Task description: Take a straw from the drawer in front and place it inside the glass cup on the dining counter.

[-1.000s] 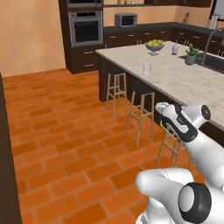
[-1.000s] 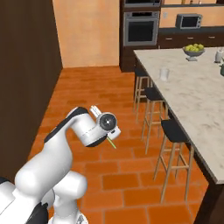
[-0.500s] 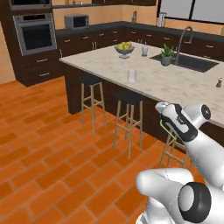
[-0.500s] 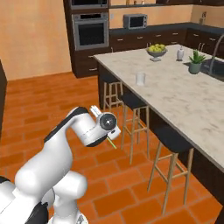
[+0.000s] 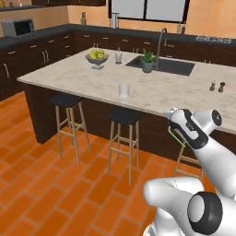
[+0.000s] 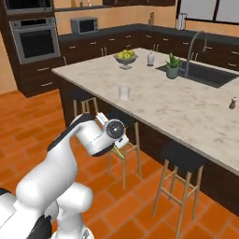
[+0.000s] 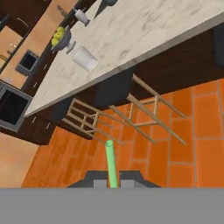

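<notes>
My gripper (image 7: 113,183) is shut on the thin green straw (image 7: 110,161), which sticks out ahead of the fingers over the brick floor. From the base cameras the hand (image 5: 177,130) hangs low in front of the dining counter (image 5: 166,94), with the straw (image 5: 174,137) at its tip. The straw (image 6: 119,152) also peeks out under the hand (image 6: 117,144) in the right base view. The clear glass cup (image 5: 123,90) stands upright on the beige marble top near its front edge, well above and beyond the gripper. It is also at cup (image 6: 123,92) and cup (image 7: 85,58). The drawer is out of view.
Black-seated wooden stools (image 5: 123,117) line the counter's front, one (image 6: 179,158) close on the right. On the counter (image 6: 186,114) stand a fruit bowl (image 5: 97,57), a soap bottle (image 5: 118,56), a potted plant (image 5: 147,62), a dark sink (image 5: 168,67) and two shakers (image 5: 216,86). Open brick floor (image 5: 41,184) lies left.
The whole picture has swung as the base drives and turns: the counter now lies straight ahead and closer. The gripper stays shut on the straw, held the same way against the robot.
</notes>
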Robot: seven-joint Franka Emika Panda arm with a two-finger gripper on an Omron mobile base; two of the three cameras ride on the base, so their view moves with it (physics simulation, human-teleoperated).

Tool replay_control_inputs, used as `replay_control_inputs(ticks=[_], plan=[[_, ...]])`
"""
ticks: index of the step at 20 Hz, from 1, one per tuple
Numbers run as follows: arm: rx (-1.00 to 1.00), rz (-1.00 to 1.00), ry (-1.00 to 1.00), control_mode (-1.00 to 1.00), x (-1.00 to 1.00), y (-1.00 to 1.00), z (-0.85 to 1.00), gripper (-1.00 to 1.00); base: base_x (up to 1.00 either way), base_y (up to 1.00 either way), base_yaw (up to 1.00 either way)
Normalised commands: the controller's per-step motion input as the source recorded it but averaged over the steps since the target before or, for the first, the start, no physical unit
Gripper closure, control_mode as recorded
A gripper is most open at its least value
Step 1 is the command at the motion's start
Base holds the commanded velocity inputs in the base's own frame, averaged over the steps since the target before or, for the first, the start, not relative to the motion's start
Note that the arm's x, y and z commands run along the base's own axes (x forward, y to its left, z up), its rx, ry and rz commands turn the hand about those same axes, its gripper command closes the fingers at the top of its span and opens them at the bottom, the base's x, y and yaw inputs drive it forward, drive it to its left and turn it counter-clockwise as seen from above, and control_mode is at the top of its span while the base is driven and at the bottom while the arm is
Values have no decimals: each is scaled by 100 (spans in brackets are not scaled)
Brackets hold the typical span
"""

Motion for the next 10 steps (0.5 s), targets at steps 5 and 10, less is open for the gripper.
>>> replay_control_inputs(ticks=[5,10], plan=[[0,0,0,100,0,0,0,100,71,89,-54],[0,0,0,100,0,0,0,100,68,97,-49]])
